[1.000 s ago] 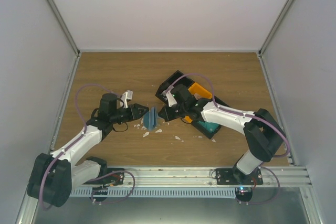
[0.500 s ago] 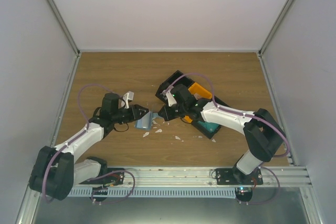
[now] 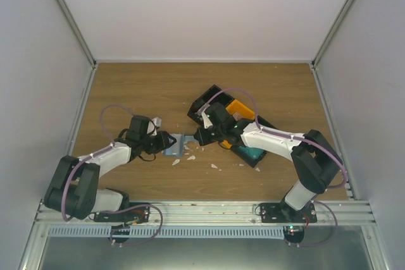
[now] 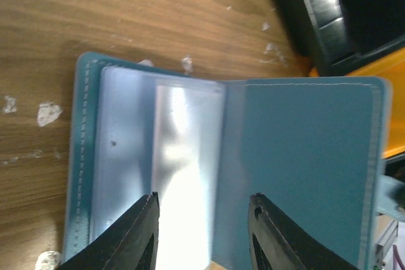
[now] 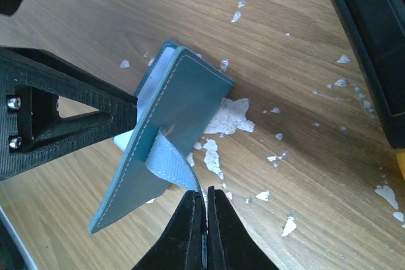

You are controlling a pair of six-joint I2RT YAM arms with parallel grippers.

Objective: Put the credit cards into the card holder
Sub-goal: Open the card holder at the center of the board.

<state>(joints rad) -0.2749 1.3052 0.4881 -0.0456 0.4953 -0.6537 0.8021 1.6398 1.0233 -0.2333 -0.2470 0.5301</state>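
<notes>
The card holder (image 3: 173, 148) is being pinched by its strap (image 5: 172, 164) in the closed right pincer (image 5: 204, 197) and straddled by the half-open left pincer (image 4: 202, 207).

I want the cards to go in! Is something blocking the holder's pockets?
Nothing lies over the pockets; the holder is open. Only the left gripper's jaws overlap one edge of them.

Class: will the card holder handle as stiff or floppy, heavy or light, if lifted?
The card holder probably flops open: it splays at its fold. Likely light: the right fingers tilt it by its thin strap. Glossy sleeves may be slippery.
</notes>
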